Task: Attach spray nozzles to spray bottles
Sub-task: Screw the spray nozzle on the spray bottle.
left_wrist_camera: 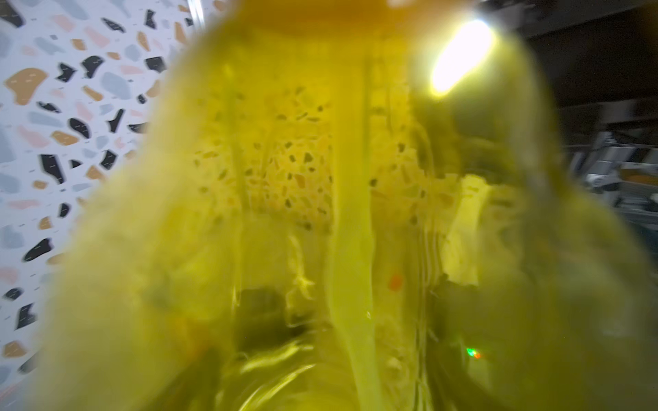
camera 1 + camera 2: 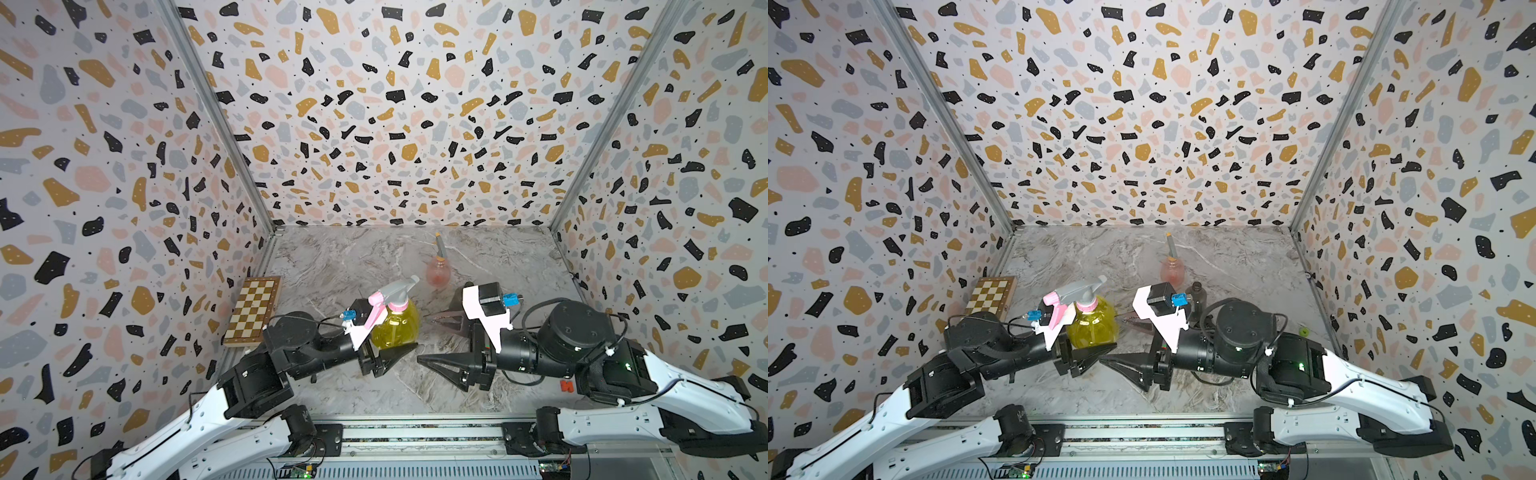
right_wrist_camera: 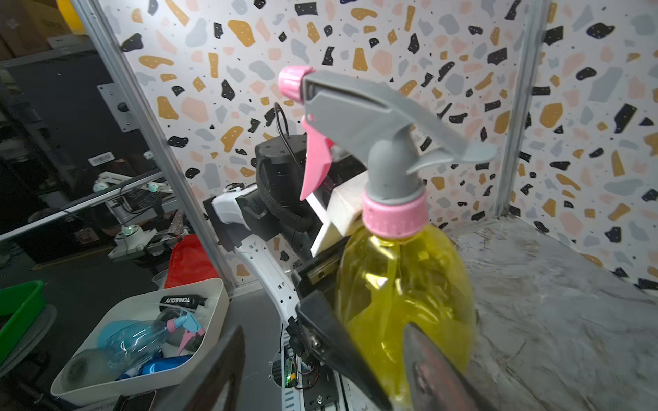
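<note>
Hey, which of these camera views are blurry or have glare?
Left wrist: the yellow bottle fills the frame, soft and out of focus, with one blown-out glare patch. Right wrist: nozzle sharp, foreground fingers blurred. Both top views: sharp, evenly lit.

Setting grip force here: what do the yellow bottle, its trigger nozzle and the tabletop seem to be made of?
The yellow bottle looks like thin translucent plastic with a glossy finish: shapes behind it show through. The trigger nozzle looks like opaque moulded plastic, matte grey with a pink trigger and collar. The tabletop is smooth with grey marble veining; whether it is stone or printed laminate, I cannot tell.
</note>
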